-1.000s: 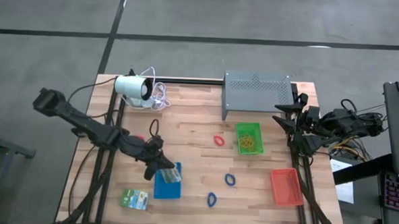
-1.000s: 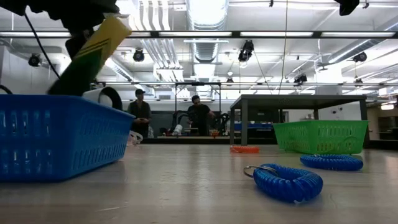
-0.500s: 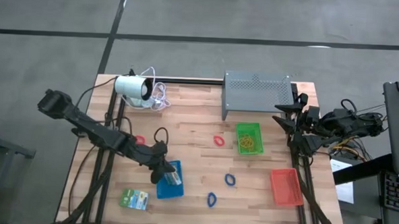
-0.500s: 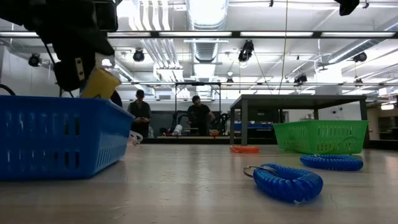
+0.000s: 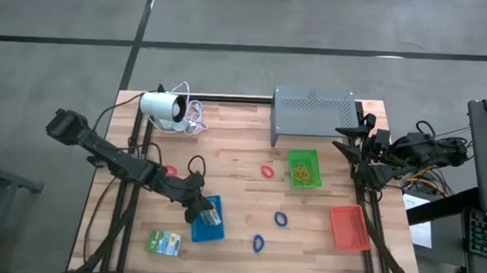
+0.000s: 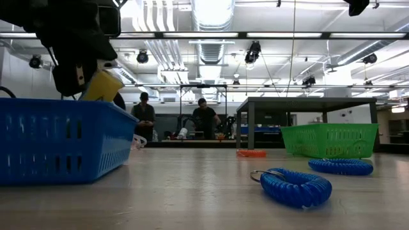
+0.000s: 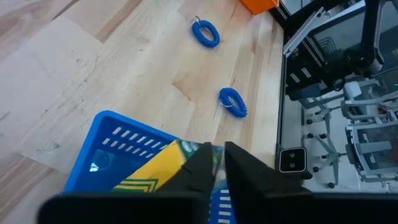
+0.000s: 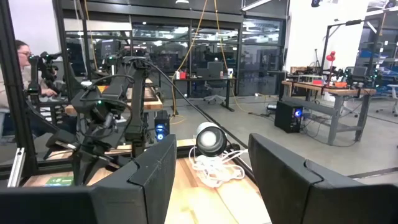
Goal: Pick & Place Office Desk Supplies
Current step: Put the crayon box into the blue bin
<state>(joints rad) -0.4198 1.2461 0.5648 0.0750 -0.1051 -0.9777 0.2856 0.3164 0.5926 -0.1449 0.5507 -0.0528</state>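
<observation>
**Blue tray: packet held over it by left gripper**

Yellow-and-green flat packet [image 7: 163, 171] is seen pinched between the left gripper's [image 7: 214, 163] fingers [image 7: 198, 169], tilted down into the blue tray [image 5: 209, 231] at lower left of centre in the high view. In the low view the packet's yellow end [image 6: 102, 86] is seen poking above the tray rim [image 6: 61, 105] at far left, under the dark gripper body. Whether the grip is loosening cannot be told; the fingers are seen nearly together around the packet.

Right gripper [image 5: 350, 145] is parked at the table's right edge in the high view, near the grey perforated stand [image 5: 314, 111]; its fingers [image 8: 152, 177] are about half open, nothing between them.

Other supplies placed on the wooden table [image 5: 234, 165]:
- second green-and-white packet [image 5: 164, 243], lower left, just beside the blue tray
- two blue coil loops [image 5: 281, 219] [image 5: 258, 243], lower centre
- red loop [image 5: 267, 171], centre; another small red item [image 5: 170, 171] partly hidden by the left arm
- yellow rubber bands [image 5: 304, 172] inside the green tray [image 5: 304, 155], right of centre
- red tray [image 5: 349, 226], lower right

White cylinder with coiled cable [image 5: 164, 107] is located at upper left.
</observation>
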